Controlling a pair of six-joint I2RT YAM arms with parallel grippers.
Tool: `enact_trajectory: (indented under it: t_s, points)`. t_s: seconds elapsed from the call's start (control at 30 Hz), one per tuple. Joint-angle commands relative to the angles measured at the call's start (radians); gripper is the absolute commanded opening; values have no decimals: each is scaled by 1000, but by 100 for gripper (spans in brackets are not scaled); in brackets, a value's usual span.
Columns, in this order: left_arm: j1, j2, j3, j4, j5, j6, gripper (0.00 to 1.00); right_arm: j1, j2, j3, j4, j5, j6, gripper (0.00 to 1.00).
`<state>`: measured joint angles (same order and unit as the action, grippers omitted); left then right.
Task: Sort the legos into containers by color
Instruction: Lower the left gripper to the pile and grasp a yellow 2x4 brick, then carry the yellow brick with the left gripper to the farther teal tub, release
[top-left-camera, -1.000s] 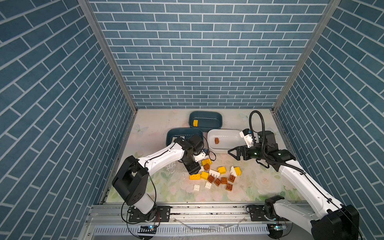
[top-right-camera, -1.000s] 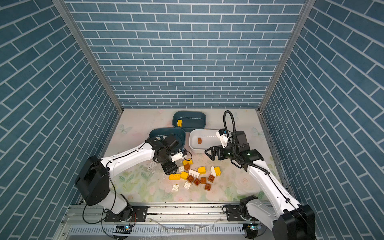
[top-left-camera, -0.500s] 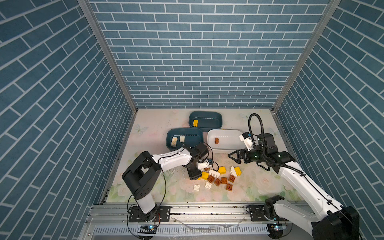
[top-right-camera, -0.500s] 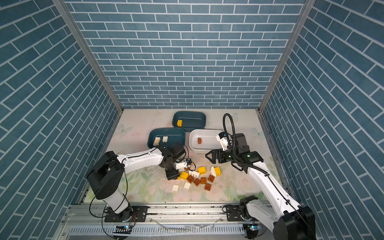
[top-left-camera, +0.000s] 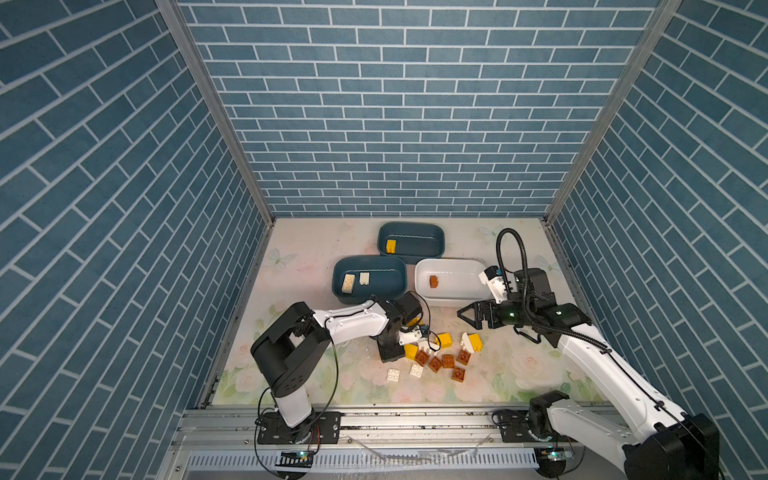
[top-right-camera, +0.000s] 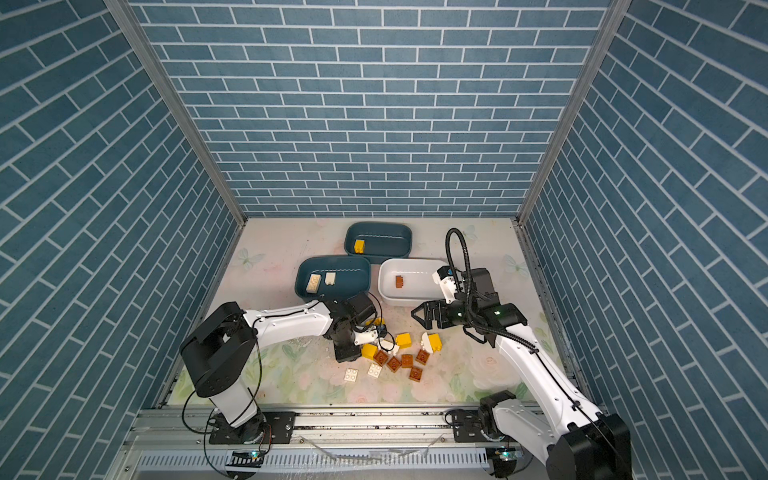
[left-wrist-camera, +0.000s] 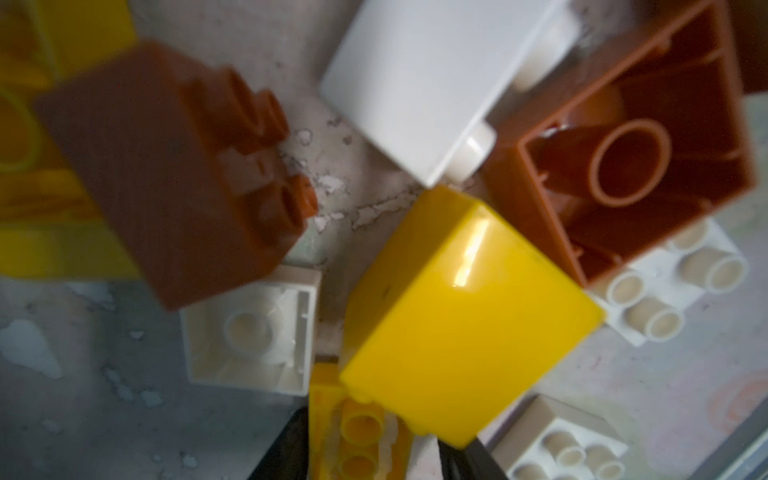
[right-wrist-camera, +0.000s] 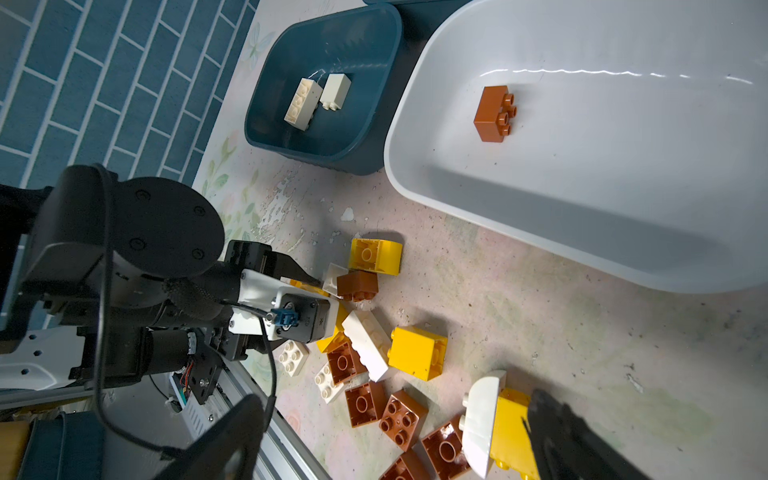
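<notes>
The left gripper (top-left-camera: 391, 354) has dropped almost straight down into the loose bricks (top-left-camera: 448, 360) at the nearer teal tub's 5 o'clock. Its jaws are narrowing around a long yellow brick (left-wrist-camera: 357, 432). The wrist view is blurred, so I cannot tell whether they grip it yet. The right gripper (top-left-camera: 466, 319) has sunk toward the pile's 1 o'clock edge, jaws spread wide and empty.

Another yellow pick is probably starting. Sorted so far:
- Two cream bricks (top-left-camera: 348, 283) lie in the nearer tub.
- One yellow (top-left-camera: 390, 246) lies in the far teal tub (top-left-camera: 422, 245).
- One brown (top-left-camera: 434, 281) lies in the white tub (top-left-camera: 457, 291).

The bricks are glossy hard plastic, round-studded above and hollow beneath. The tubs are smooth and round-cornered.
</notes>
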<state>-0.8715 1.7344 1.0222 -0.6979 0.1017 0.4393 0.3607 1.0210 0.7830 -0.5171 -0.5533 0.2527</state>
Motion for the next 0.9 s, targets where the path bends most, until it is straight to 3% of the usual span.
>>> enact_trajectory:
  t_s: [0.0, 0.17, 0.4, 0.63, 0.87]
  points:
    - [-7, 22, -26, -14, -15, -4, 45, 2, -10, -13, -22, 9, -42, 98]
    - [-7, -11, -21, -37, -40, -8, 31, 2, -19, -12, -33, 16, -45, 99]
    - [14, -88, 87, -126, -36, -20, 28, 1, -8, 6, -13, 25, -36, 98]
    - [124, -92, 311, -201, -16, -44, 29, 1, 26, 42, 53, 24, -11, 98]
    - [253, 74, 639, -213, -6, -154, 29, -1, 79, 83, 120, 29, 15, 98]
